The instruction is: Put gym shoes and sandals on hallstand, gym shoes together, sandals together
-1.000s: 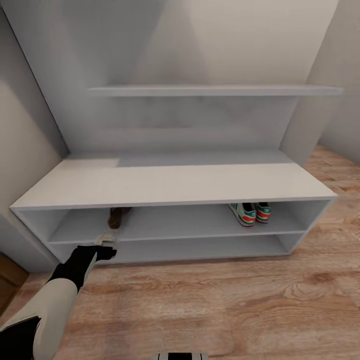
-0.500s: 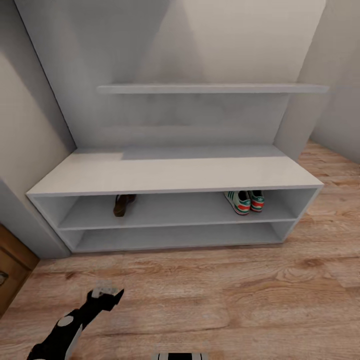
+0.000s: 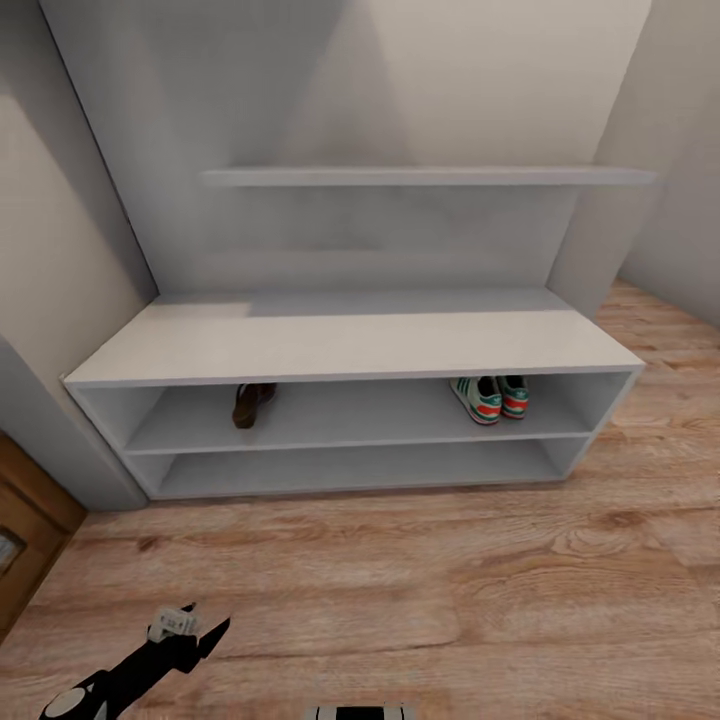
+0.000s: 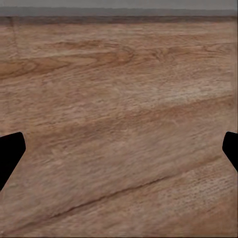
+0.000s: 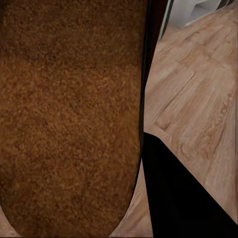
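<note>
The hallstand (image 3: 350,345) stands against the grey wall, a low light-grey unit with two open shelf levels and a long wall shelf (image 3: 430,177) above it. On its upper open level, toward three o'clock, the two gym shoes (image 3: 490,397) sit side by side and touching, cream-white with green stripes and red accents. Their long axes run front to back, roughly along the six-to-twelve line, with one end of each at the shelf's front edge; heel or toe cannot be told from here.

On the same level, toward nine o'clock and well apart from the gym shoes, one dark-brown sandal (image 3: 250,403) lies with its long axis also running front to back, tilted slightly toward one o'clock.

In the head view the left gripper (image 3: 185,630) hangs over the corridor floor (image 3: 450,590) at about seven o'clock, well clear of the hallstand. In the left wrist view its two dark fingertips (image 4: 10,153) stand wide apart with only wood-grain planks between them, so it is released and holds nothing.

In the right wrist view a second sandal (image 5: 69,114) shows its rough brown sole surface very close to the camera, beside a dark gripper finger (image 5: 173,193). Whether the right gripper is clenched on it cannot be told.
</note>
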Available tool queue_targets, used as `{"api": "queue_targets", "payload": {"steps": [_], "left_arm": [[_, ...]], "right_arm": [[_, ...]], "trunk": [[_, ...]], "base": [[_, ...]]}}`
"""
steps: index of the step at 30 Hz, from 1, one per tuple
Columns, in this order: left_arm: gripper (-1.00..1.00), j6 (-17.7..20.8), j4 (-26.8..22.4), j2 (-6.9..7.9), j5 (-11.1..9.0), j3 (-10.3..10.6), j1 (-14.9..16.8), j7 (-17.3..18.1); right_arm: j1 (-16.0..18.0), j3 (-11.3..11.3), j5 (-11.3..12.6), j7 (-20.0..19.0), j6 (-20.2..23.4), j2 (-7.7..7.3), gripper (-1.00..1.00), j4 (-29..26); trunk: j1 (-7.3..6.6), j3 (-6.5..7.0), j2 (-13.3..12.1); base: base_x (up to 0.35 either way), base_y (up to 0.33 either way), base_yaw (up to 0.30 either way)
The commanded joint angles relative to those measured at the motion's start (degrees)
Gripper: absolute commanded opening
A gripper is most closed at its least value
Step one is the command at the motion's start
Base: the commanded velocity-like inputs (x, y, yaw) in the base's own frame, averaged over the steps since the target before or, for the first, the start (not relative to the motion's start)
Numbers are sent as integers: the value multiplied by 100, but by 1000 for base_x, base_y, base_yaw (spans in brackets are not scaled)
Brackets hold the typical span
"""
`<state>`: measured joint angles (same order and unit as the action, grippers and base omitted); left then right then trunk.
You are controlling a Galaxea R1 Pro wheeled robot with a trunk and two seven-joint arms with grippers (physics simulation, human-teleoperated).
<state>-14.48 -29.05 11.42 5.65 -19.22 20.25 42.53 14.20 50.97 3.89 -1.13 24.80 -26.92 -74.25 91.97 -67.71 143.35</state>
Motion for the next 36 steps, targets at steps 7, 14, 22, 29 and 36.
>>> {"api": "queue_targets", "payload": {"steps": [7,14,22,29,36], "left_arm": [[100,-13,-20,-6,50,-46,5,24],[100,-11,-22,0,42,-47,5,25],[100,-11,-22,0,42,-50,5,21],[100,-59,23,126,-60,-242,-3,130],[100,-114,-36,843,-575,-1560,-83,2510]], "right_arm": [[4,9,59,-1,34,3,-100,-10],[4,9,59,-1,34,3,-100,-5],[4,8,59,-1,34,3,-100,-2],[4,1,68,-1,34,11,-100,-2],[4,-58,82,-5,6,493,-100,-99]], "trunk": [[-4,-4,2],[-4,-4,2],[-4,-4,2],[-4,-4,2],[-4,-4,2]], "base": [[-289,154,0],[-308,137,0],[-300,83,0],[-26,2,0],[0,0,-24]]}}
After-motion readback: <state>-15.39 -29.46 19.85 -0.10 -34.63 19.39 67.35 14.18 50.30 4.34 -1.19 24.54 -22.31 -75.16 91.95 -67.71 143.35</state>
